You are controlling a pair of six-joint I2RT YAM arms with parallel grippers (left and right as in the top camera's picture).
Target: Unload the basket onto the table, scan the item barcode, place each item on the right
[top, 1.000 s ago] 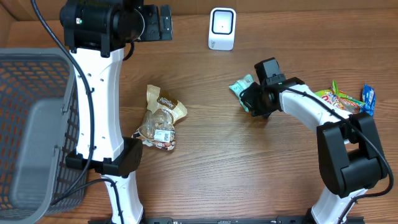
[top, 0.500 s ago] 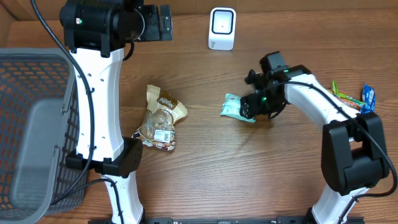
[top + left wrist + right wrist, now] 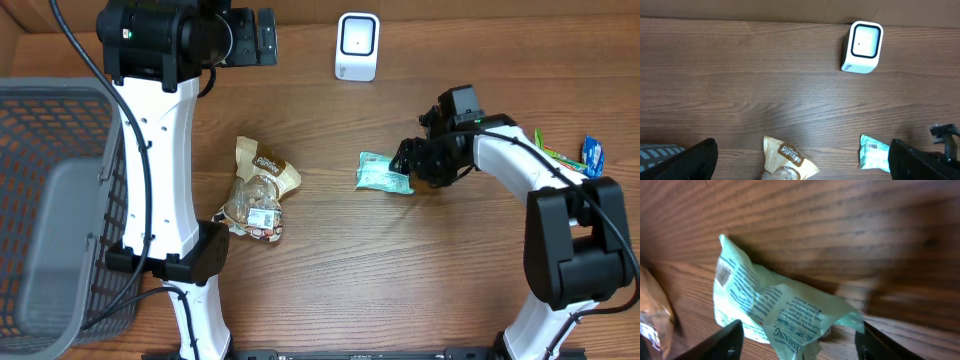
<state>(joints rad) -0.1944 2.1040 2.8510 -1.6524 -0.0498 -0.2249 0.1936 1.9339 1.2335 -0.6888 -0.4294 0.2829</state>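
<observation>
The right fingers [image 3: 727, 340] are standing apart and gripping nothing, with the mint-green packet [image 3: 775, 307] lying crumpled on the wooden surface [image 3: 330, 260] between them, its printed side facing up and a small barcode [image 3: 722, 272] showing near its far corner. From overhead, that packet [image 3: 383, 172] is resting flat just beside the right arm's tip, well apart from the white scanner [image 3: 357, 45] that is sitting upright near the far edge. The left fingers [image 3: 695, 160] are spread wide and holding nothing, hanging high above the surface and looking down on the scanner [image 3: 862, 46] and the packet. A brown snack bag [image 3: 258, 190] is lying near the left arm's base, a grey wire basket [image 3: 60, 110] is standing at the far left, and a few colourful snack packets [image 3: 560, 160] are lying at the right edge.
</observation>
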